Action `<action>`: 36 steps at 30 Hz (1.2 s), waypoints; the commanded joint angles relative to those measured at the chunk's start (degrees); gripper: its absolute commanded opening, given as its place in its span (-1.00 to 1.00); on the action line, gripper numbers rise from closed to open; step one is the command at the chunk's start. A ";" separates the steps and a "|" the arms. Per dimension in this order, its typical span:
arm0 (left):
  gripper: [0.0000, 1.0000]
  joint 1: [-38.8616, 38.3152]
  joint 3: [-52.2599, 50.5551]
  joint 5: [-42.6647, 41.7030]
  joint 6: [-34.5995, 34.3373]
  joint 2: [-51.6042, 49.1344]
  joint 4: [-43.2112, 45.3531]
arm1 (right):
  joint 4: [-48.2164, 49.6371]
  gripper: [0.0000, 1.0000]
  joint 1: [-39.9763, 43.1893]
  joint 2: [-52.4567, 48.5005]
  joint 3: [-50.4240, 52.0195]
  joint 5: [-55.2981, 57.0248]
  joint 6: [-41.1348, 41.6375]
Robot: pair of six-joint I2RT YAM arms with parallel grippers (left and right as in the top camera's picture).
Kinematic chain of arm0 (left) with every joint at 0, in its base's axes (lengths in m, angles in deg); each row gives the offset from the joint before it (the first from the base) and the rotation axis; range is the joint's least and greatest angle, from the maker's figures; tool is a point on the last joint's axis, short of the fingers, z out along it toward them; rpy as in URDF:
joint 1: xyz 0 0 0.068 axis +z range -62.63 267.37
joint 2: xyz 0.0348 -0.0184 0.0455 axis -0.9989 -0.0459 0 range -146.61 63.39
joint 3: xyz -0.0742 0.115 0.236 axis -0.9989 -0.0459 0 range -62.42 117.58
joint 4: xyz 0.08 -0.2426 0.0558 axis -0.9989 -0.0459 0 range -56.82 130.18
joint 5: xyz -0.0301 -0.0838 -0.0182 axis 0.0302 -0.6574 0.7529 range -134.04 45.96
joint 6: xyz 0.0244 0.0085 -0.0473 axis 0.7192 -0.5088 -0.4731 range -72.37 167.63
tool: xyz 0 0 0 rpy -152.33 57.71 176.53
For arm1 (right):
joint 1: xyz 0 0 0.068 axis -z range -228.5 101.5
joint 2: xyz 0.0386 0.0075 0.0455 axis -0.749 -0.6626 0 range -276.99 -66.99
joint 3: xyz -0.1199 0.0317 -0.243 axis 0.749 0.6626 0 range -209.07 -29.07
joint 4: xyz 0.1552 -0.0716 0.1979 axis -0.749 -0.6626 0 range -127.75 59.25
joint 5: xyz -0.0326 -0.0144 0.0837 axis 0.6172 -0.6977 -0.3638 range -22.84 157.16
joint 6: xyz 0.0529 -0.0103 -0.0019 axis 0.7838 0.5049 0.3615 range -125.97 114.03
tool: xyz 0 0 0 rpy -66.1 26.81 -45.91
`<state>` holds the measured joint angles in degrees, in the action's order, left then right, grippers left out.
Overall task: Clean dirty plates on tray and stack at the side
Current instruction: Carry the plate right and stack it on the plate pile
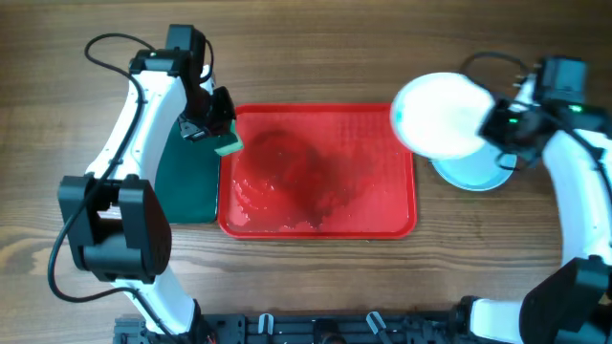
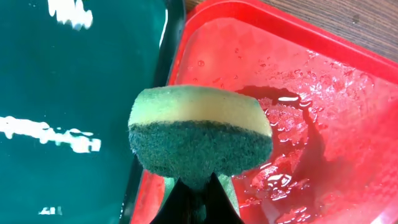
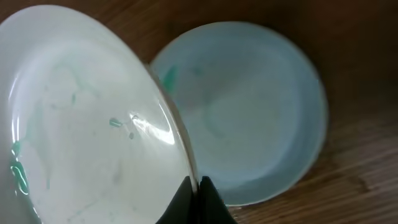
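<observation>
The red tray (image 1: 320,232) lies in the middle of the table (image 1: 316,57) with no plate on it, only a film of water and suds pooled over its floor, so the washing looks to be nearly over. The right tool (image 3: 196,200) is pinched onto the rim of a white plate (image 3: 87,124) and holds it tilted in the air, off the tray's far right corner and partly over a pale blue plate (image 3: 249,118) that sits flat on the table just right of the tray. That seems to be the stacking spot. The held plate's face is mostly clean but carries a few teal flecks and a thin streak near its edge, and the blue plate shows a small teal mark near its rim. Only these two plates can be told apart; whether another lies under the blue one cannot be seen. The left tool (image 2: 196,199) is clamped on a yellow-and-green sponge (image 2: 199,134), which hangs over the tray's left rim beside the dark green tray (image 1: 186,182). What is left, by the look of it, is setting the held plate down on the blue one.
</observation>
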<state>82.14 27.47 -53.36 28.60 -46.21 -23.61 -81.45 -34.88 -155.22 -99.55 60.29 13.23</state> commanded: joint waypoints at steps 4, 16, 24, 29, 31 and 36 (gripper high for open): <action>-0.92 -2.91 0.35 1.97 -1.18 0.63 1.46 | 5.35 -0.92 10.54 -2.29 6.97 1.90 0.33; -0.92 -3.17 2.10 5.05 -1.20 1.44 0.28 | 4.81 0.41 7.34 -4.24 0.57 -15.41 -7.17; -0.92 -2.84 1.66 25.00 -8.48 6.49 -14.03 | 2.45 0.80 -13.86 -0.81 -1.31 -13.35 -11.65; -0.92 0.15 -12.07 25.35 -8.46 6.43 2.64 | 4.17 0.99 -22.60 -0.81 -1.31 -11.28 -11.69; -0.92 0.85 -16.41 25.22 -8.46 6.43 7.39 | 4.37 1.00 -23.63 -0.81 -1.29 -11.28 -11.74; -0.92 0.92 -25.81 25.22 -8.50 6.43 19.58 | 4.70 0.99 -24.17 -0.81 -1.29 -11.10 -11.69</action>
<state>82.90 5.11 -29.23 21.09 -40.17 -8.03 -77.01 -58.85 -156.99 -99.75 48.25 2.70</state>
